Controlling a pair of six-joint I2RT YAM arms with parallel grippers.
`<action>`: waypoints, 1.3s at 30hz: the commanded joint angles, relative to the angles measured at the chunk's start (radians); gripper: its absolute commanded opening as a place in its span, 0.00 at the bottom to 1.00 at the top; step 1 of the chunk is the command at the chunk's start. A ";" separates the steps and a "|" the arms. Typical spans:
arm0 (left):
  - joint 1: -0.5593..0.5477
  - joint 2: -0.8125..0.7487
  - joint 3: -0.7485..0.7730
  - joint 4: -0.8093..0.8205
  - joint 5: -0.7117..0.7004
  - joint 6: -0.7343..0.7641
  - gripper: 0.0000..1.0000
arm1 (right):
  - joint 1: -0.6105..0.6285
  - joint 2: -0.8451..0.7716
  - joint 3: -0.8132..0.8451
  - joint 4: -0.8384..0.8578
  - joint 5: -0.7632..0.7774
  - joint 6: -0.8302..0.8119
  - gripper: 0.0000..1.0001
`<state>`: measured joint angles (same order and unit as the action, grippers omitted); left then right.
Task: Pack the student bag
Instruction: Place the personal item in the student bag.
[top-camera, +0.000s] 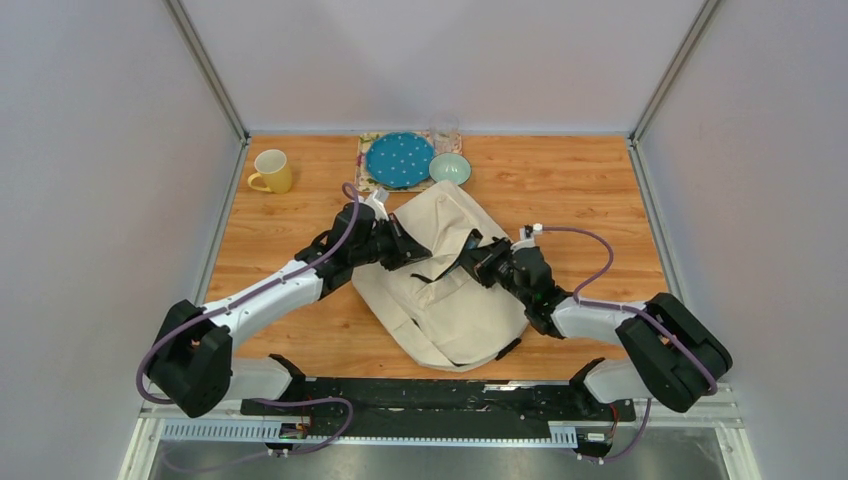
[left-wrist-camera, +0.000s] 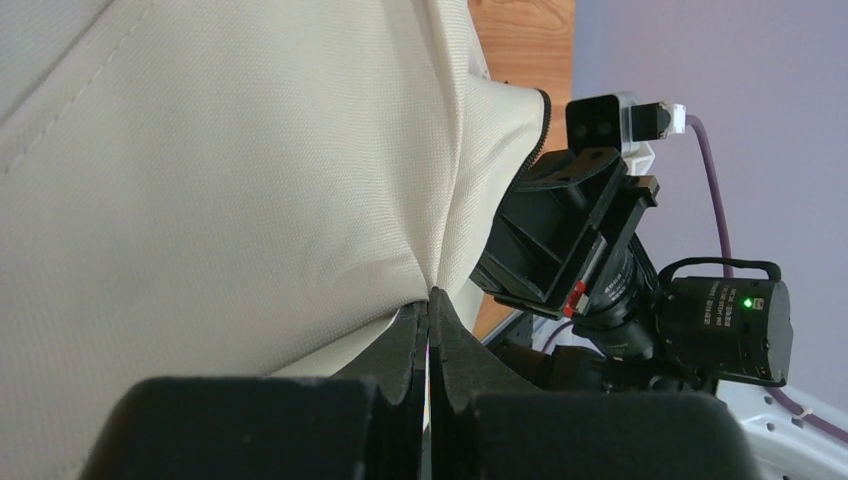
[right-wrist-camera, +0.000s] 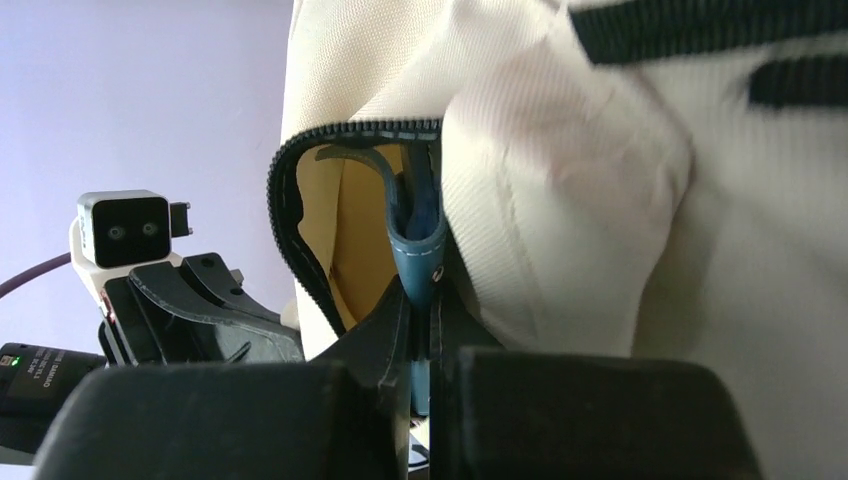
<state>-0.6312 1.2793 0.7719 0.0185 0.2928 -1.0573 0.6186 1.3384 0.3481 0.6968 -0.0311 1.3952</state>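
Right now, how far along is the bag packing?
Done: the student bag lies mid-table with its zip mouth partly open. In hand: the left gripper pinches its cream fabric; the right gripper is shut on a blue pouch-like item at that mouth. Left: contents are hidden, and the zip is not yet closed.
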 joint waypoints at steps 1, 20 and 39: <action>-0.007 0.008 0.049 0.041 0.140 0.011 0.00 | 0.042 0.033 0.110 0.103 0.109 -0.022 0.06; 0.059 -0.063 -0.051 0.063 0.129 -0.003 0.00 | 0.047 -0.070 0.147 -0.378 -0.024 -0.226 0.16; 0.065 -0.064 -0.089 0.049 0.124 0.014 0.00 | 0.050 0.001 0.287 -0.454 -0.073 -0.418 0.27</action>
<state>-0.5644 1.2510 0.6979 0.0498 0.3790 -1.0531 0.6643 1.4532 0.6403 0.3367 -0.1471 1.0786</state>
